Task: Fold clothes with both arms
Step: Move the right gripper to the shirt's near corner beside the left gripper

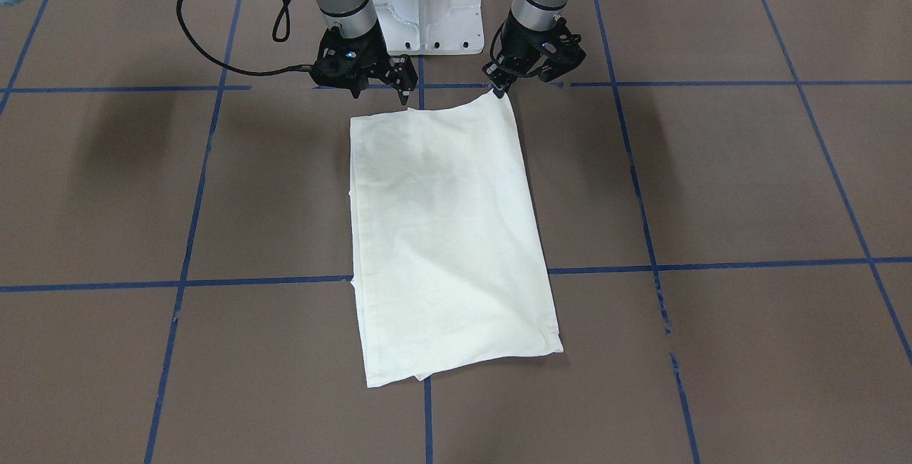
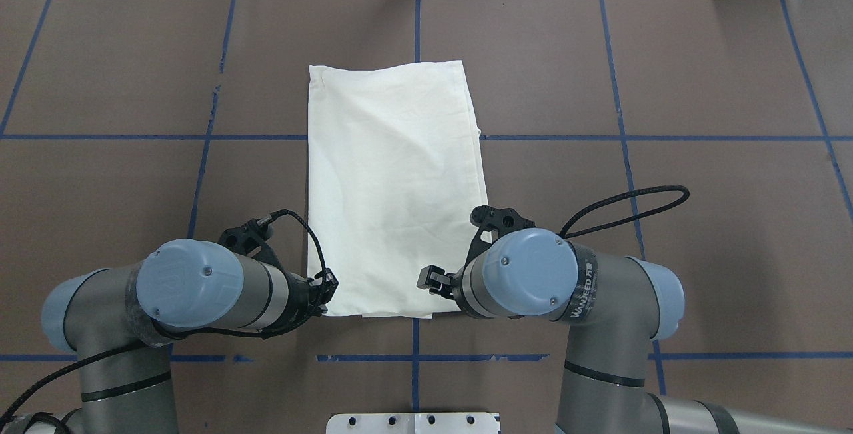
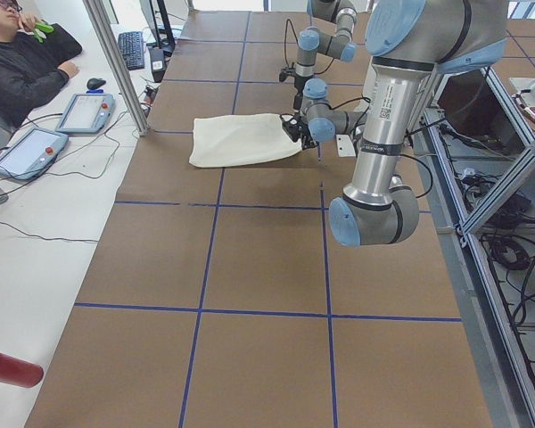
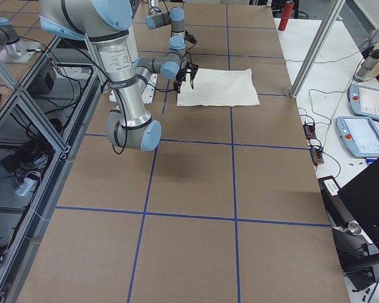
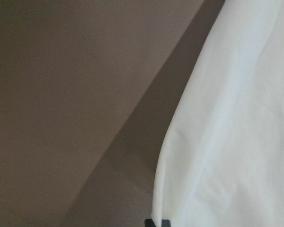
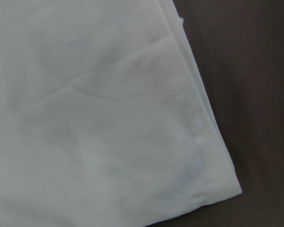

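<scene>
The cream T-shirt (image 1: 449, 236) lies folded into a long plain rectangle on the brown table, print hidden; it also shows in the overhead view (image 2: 393, 181). My left gripper (image 1: 499, 88) is shut on the shirt's near corner on my left side, which peaks up slightly. Its closed fingertips (image 5: 157, 222) show at the cloth edge in the left wrist view. My right gripper (image 1: 388, 93) is open, just above the shirt's near edge by the other near corner. The right wrist view shows that corner (image 6: 217, 184) lying flat with no fingers on it.
The white base block (image 1: 424, 8) stands just behind the grippers. Blue tape lines (image 1: 185, 264) grid the table. An operator (image 3: 22, 62) sits past the far edge with control tablets (image 3: 85, 111). A red cylinder (image 3: 4, 367) lies off the table.
</scene>
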Controlling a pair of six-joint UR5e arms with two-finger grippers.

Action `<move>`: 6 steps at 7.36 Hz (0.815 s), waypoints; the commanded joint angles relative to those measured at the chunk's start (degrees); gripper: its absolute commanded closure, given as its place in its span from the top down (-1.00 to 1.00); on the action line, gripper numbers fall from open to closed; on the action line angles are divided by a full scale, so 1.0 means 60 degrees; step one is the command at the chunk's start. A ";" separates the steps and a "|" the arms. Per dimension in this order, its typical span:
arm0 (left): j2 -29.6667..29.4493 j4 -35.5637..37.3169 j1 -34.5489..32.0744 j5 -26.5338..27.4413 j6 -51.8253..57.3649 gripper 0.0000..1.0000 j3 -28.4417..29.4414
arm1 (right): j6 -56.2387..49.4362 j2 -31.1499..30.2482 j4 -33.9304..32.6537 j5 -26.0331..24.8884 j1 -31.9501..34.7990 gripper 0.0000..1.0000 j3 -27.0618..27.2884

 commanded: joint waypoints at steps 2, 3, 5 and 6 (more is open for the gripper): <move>-0.0016 -0.0086 0.0059 -0.0003 0.0003 -1.00 0.0113 | 0.0337 0.0170 0.0030 -0.0517 -0.0105 1.00 -0.0941; -0.0017 -0.0086 0.0074 -0.0003 0.0003 -1.00 0.0113 | 0.0338 0.0171 0.0030 -0.0531 -0.0076 1.00 -0.0956; 0.0027 -0.0101 0.0074 -0.0003 0.0018 -1.00 0.0113 | 0.0323 0.0171 0.0030 -0.0531 -0.0003 1.00 -0.1043; 0.0013 -0.0101 0.0074 -0.0003 0.0018 -1.00 0.0113 | 0.0323 0.0200 0.0030 -0.0517 -0.0002 1.00 -0.1131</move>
